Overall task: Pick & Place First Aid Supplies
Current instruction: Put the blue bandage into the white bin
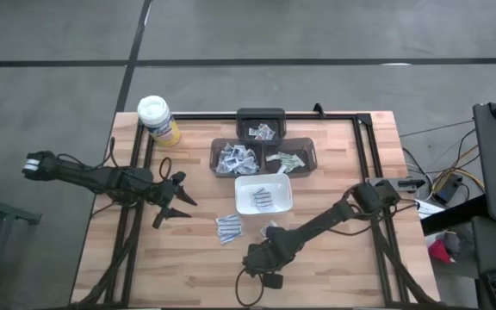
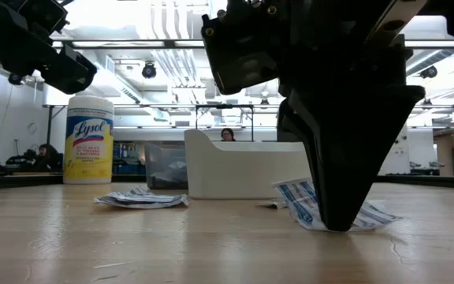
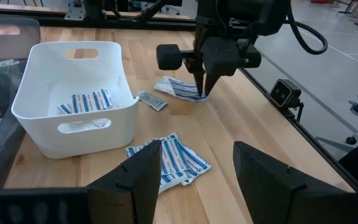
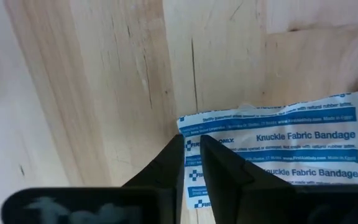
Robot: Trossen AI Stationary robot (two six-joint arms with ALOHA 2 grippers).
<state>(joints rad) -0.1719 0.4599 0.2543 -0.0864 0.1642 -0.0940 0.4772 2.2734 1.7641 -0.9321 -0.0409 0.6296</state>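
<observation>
- The wooden counter [image 1: 334,258] carries all the things, inside a dark frame.
- The white tray [image 1: 263,195] stands in the middle of the counter; some bandage packets with blue stripes [image 3: 86,102] lie on its bottom.
- Three dark bins [image 1: 261,123] stand just behind the tray, each with small packets inside.
- The yellow Lysol canister [image 1: 158,120] with white lid stands upright at the far left corner.
- The left pincer [image 1: 176,202] waits to the left of the tray, above the counter, with its fingers wide apart and nothing between them.
- The right pincer [image 4: 191,163] points down in front of the tray. Its fingers are almost together, and they pinch the corner of a knuckle fabric bandage packet [image 4: 278,149] that lies on the counter.
- A small pile of packets [image 1: 228,227] lies on the counter just in front of the tray's left corner.
</observation>
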